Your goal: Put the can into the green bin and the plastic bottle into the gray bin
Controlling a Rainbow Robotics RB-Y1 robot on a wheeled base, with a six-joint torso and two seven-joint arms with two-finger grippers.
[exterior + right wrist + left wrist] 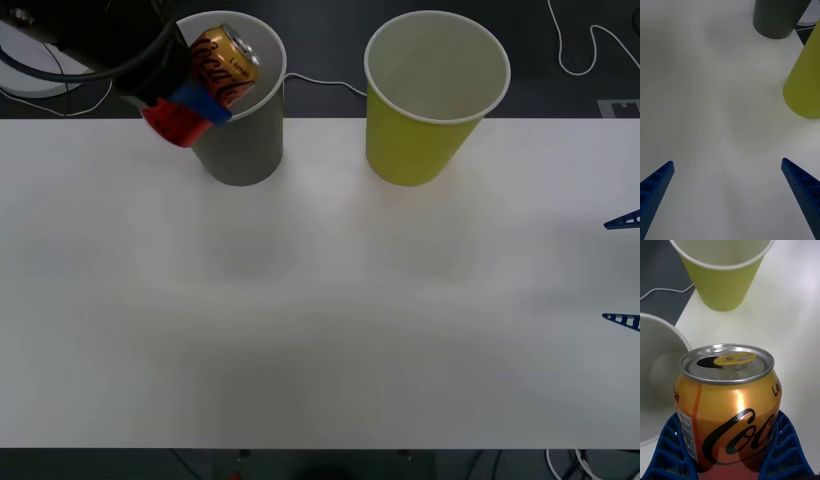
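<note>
While its blue ribbed fingers press against both sides of the can, the left gripper holds it tilted above the rim of the gray bin, at the far left of the white table. Seen from the left wrist, the can's silver top and yellow pull tab face the camera, with the gray bin's pale inside to one side and the green bin farther off. Seen from the front, the green bin stands upright beside the gray one, apart from it, both at the table's far edge. High over bare tabletop at the right edge, well away from both bins, the right gripper hangs with fingers spread wide and nothing between them.
</note>
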